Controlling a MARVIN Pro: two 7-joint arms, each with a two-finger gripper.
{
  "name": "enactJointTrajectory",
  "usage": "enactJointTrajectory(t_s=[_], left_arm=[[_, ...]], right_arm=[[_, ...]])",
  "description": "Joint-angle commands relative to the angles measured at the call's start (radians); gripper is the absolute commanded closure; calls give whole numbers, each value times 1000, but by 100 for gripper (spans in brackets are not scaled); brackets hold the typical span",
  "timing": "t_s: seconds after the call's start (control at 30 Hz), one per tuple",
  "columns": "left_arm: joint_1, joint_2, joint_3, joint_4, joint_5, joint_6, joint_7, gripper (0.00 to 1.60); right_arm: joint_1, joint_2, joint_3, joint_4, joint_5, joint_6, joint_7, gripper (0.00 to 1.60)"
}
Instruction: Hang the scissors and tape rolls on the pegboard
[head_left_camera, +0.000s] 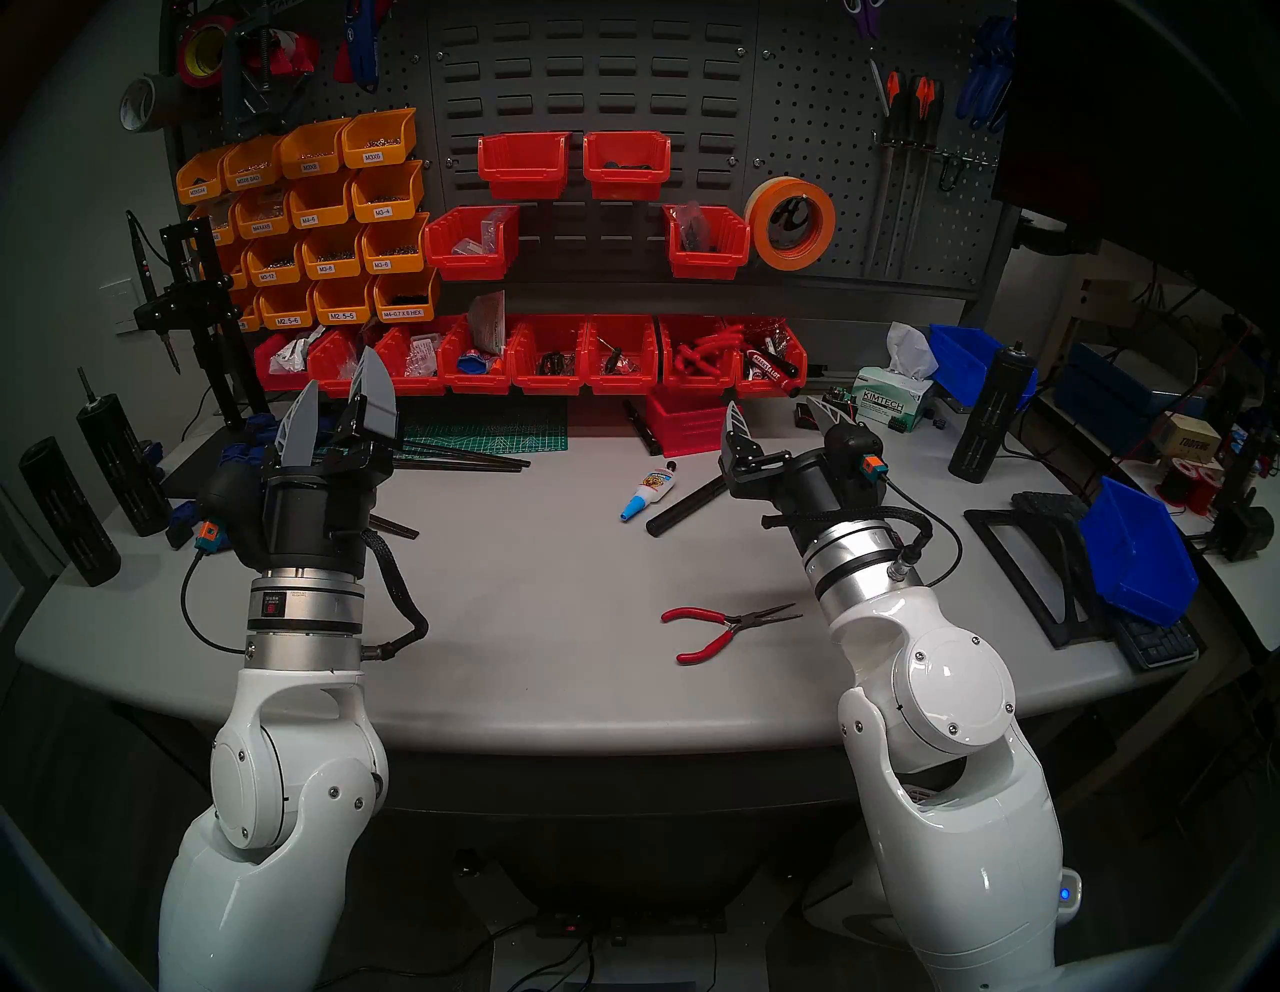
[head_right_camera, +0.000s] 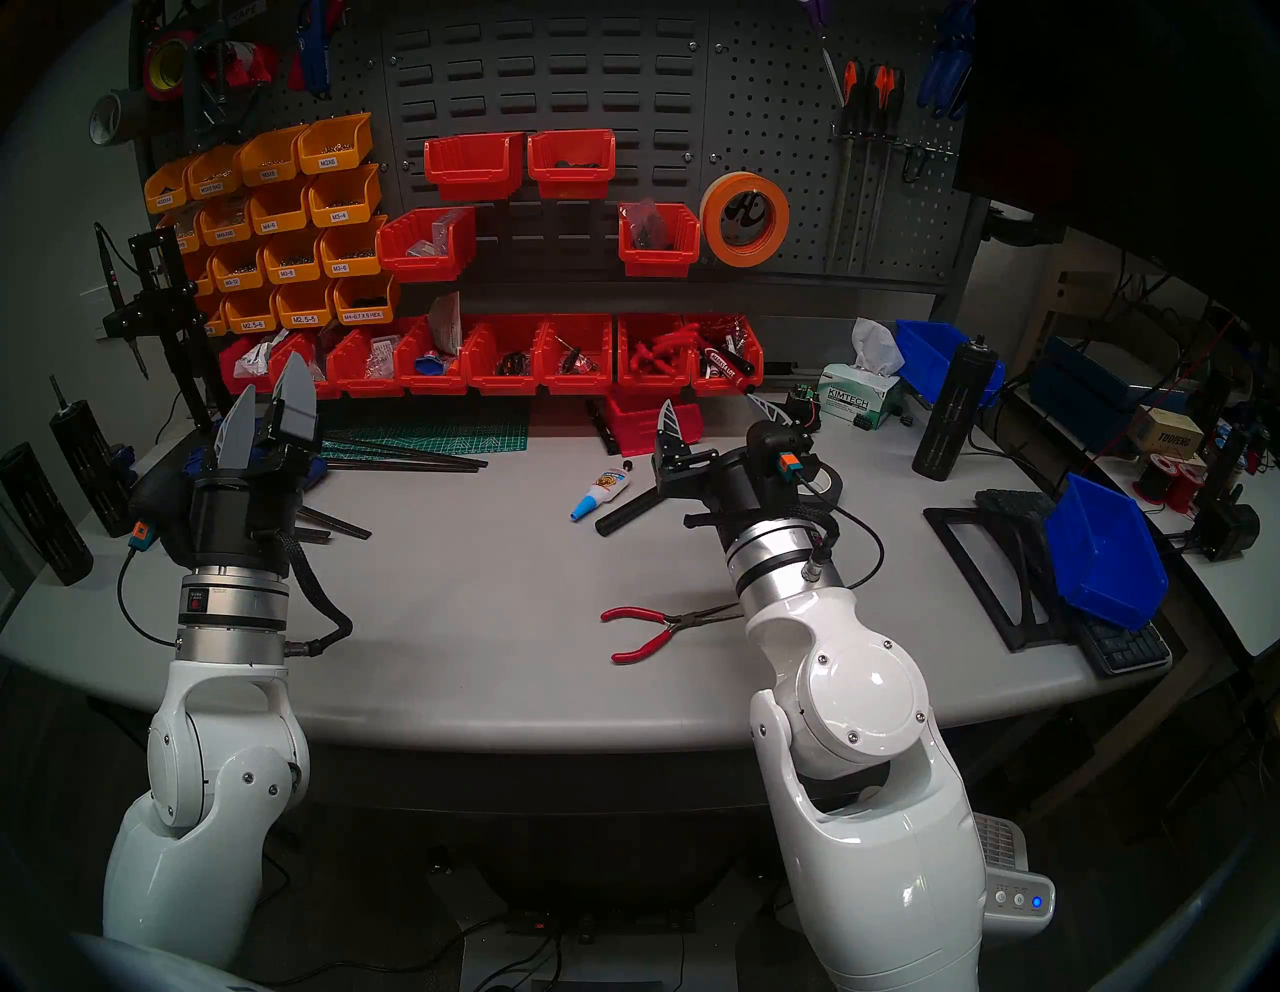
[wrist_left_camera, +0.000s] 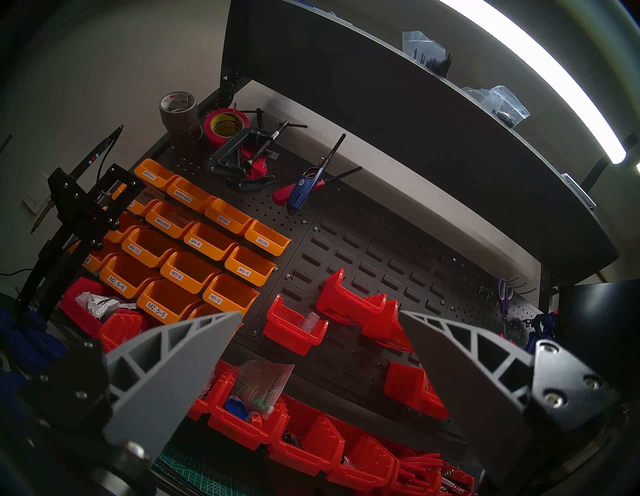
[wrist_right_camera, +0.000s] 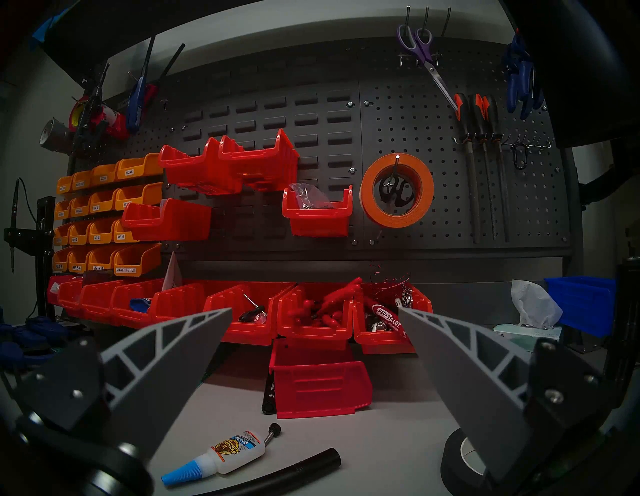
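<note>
The orange tape roll (head_left_camera: 756, 228) (wrist_right_camera: 367, 201) hangs on a hook of the dark pegboard (head_left_camera: 831, 125) (wrist_right_camera: 433, 114), right of the red bins. A cream band (head_left_camera: 760, 192) shows along its upper left edge. The black loop handles of the scissors (wrist_right_camera: 394, 192) (head_left_camera: 786, 220) hang on the same hook, inside the roll's core. My right gripper (head_left_camera: 771, 404) (wrist_right_camera: 315, 310) is open and empty above the table, in front of and below the roll. Well off to the left, raised over the bench, my left gripper (head_left_camera: 341, 367) (wrist_left_camera: 320, 313) is open and empty too.
Red-handled pliers (head_left_camera: 727, 627), a glue bottle (head_left_camera: 647, 492) and a black tube (head_left_camera: 686, 509) lie on the grey table. A black tape roll (wrist_right_camera: 464, 457) sits under my right fingers. Red bins (head_left_camera: 554, 353) line the back. Purple scissors (wrist_right_camera: 420, 45) and files (wrist_right_camera: 481, 138) hang on the pegboard.
</note>
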Motion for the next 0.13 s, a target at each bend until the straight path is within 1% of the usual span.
enactJointTrajectory(t_s=[0.0, 0.1], left_arm=[[-9, -2, -3, -32, -1, -10, -4, 0], [-9, -2, -3, -32, -1, -10, -4, 0]], right_arm=[[15, 0, 3, -39, 2, -11, 4, 0], [15, -1, 3, -39, 2, -11, 4, 0]])
